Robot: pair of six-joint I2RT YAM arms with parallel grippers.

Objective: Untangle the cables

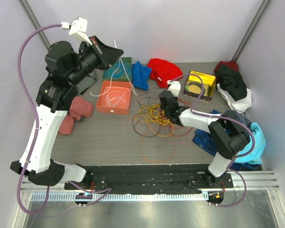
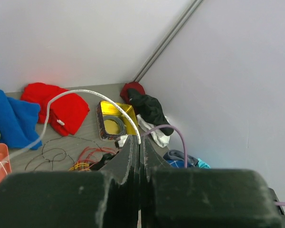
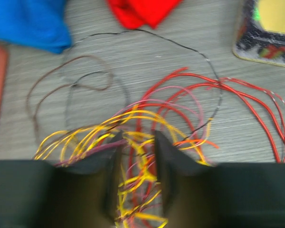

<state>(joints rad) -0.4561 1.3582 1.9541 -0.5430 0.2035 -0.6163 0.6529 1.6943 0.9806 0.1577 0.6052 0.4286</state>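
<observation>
Cables (image 1: 152, 119): a loose heap of yellow, orange, red and dark brown loops lies mid-tabletop (image 1: 104, 137), between the orange tray (image 1: 102, 105) and the yellow tin (image 1: 202, 84). One white cable (image 2: 85, 92) is apart from the heap. Its coils lie in the tray and one end rises to my left pincer (image 2: 138, 142), which is clamped tight on it high above the tray. My right pincer (image 3: 137, 156) hangs a little above the heap, jaws part-way apart over the yellow strands (image 3: 85, 135), with the red loops (image 3: 247, 95) running off to one side. Nothing looks pinched there yet. Judgement: the white cable is nearly sorted, and the step in hand is picking the next strand, probably a yellow one. The next move calls for closing on a single strand, not a bundle. I should then draw it up slowly, since red and brown loops cross it and could drag along.
</observation>
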